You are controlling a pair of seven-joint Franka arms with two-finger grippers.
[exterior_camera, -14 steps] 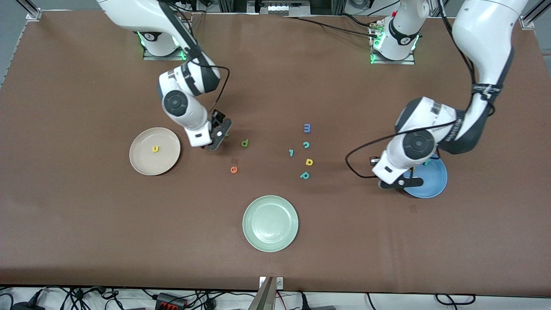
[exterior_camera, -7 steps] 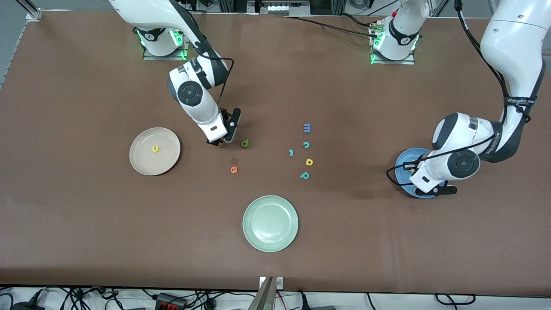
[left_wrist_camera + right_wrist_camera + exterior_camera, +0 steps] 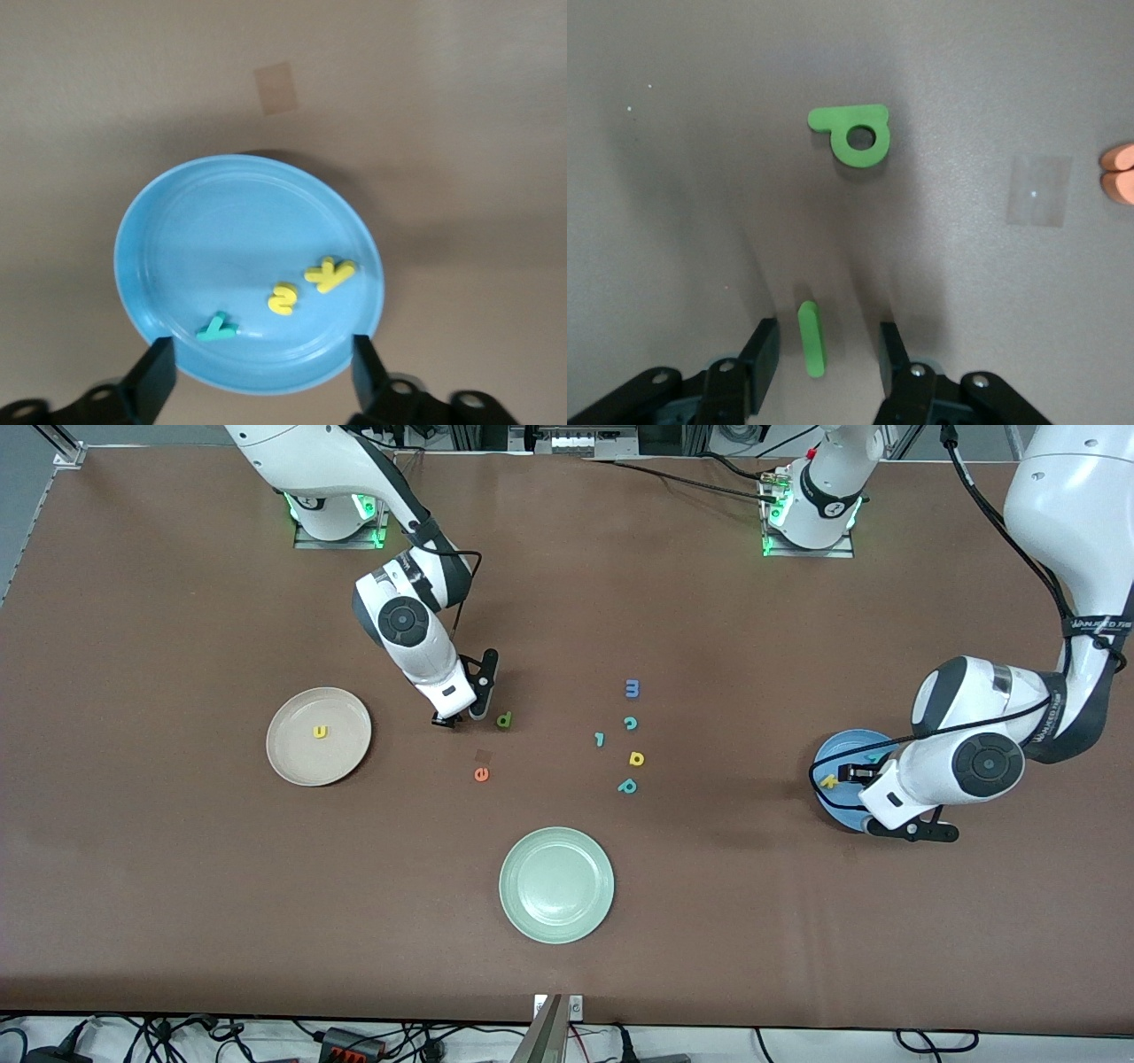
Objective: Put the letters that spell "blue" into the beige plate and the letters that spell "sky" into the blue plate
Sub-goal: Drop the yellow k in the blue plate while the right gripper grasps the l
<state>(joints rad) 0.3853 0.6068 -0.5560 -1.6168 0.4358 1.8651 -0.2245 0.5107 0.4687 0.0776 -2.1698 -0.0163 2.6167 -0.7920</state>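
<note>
Since the earlier frame both arms have shifted. Beige plate holds only yellow u; right gripper straddles dark green bar, half-spread; left gripper, spread, over blue plate holding s, k, y.

Blue plate, left arm's end of the bench: holds yellow s, yellow k, teal y, all flat.
Beige plate: holds yellow u.
On bench: green stemmed letter, green bar, orange e.
</note>
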